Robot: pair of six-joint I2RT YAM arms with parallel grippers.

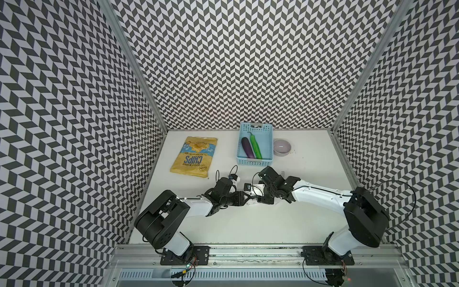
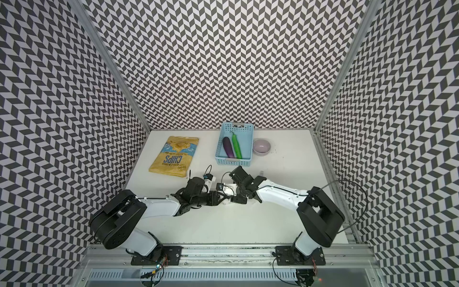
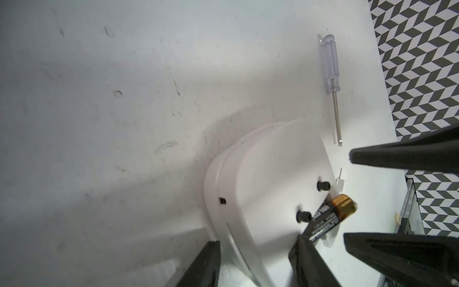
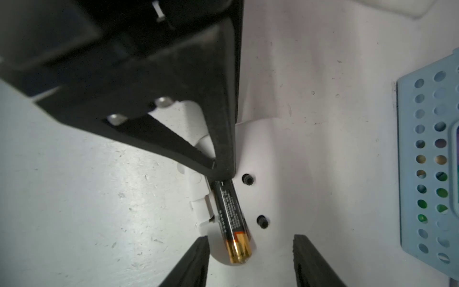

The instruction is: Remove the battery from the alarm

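**Workspace.** The white table is closed in by chevron-patterned walls on three sides, with a metal rail along the near edge. Both arms meet at mid-table. Bare surface lies open between them and the rail, and also toward the right wall. At the far side lie a yellow bag, a blue perforated basket holding an eggplant and a green vegetable, and a lilac bowl just beside the basket.

**Task objects.** The white alarm rests with its back showing. The left gripper clamps it, one finger on each side. The battery sits tilted at the back's edge, black end meeting a left finger and gold end jutting out. The right gripper straddles that gold end with its jaws apart, touching nothing. A clear-handled screwdriver lies near the alarm, apart from it.

**Writing.** The bag reads "CHIPS". The battery's small print is illegible.
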